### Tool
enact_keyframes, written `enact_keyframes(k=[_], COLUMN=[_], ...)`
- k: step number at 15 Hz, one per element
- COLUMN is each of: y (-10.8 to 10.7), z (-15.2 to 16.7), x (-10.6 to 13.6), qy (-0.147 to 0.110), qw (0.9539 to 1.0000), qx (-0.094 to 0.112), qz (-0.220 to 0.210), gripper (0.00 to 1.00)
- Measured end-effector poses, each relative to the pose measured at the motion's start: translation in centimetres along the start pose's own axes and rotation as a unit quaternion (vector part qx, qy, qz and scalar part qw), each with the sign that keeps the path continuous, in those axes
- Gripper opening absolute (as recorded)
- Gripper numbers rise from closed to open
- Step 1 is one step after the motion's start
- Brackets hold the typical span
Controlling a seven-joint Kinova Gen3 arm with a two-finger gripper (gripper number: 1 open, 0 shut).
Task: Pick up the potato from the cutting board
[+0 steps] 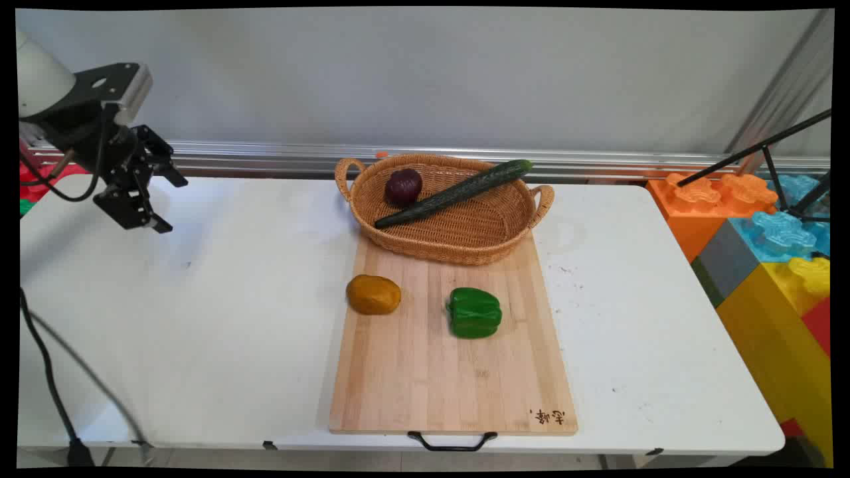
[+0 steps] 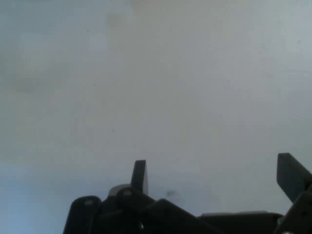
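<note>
Two fingers spread wide, my jaws (image 1: 166, 203) hang empty at the upper left of the frame over the bare white desk (image 1: 199, 318).
Well apart at centre, a cutting board (image 1: 451, 372) carries a potato (image 1: 373, 294) and green pepper (image 1: 474, 313); the wicker basket (image 1: 458, 245) at its far end holds a cucumber (image 1: 451, 193) and purple onion (image 1: 403, 186).

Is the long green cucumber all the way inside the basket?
No. The cucumber lies slanted in the basket, beside the purple onion, with its far tip resting over the rim.
</note>
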Motion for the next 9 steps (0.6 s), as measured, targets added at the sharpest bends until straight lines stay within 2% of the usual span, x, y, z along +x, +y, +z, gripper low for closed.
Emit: enact_keyframes(k=[2, 5, 9], y=[0.3, 0.6, 0.7], z=[0.8, 2.8, 5.8], x=[0.4, 2.5, 6.2], qy=[0.016, 0.057, 0.121], qw=[0.9998, 0.9975, 0.9901], qx=[-0.011, -0.037, -0.069], qz=[-0.006, -0.015, -0.017], gripper=[1.00, 1.00, 1.00])
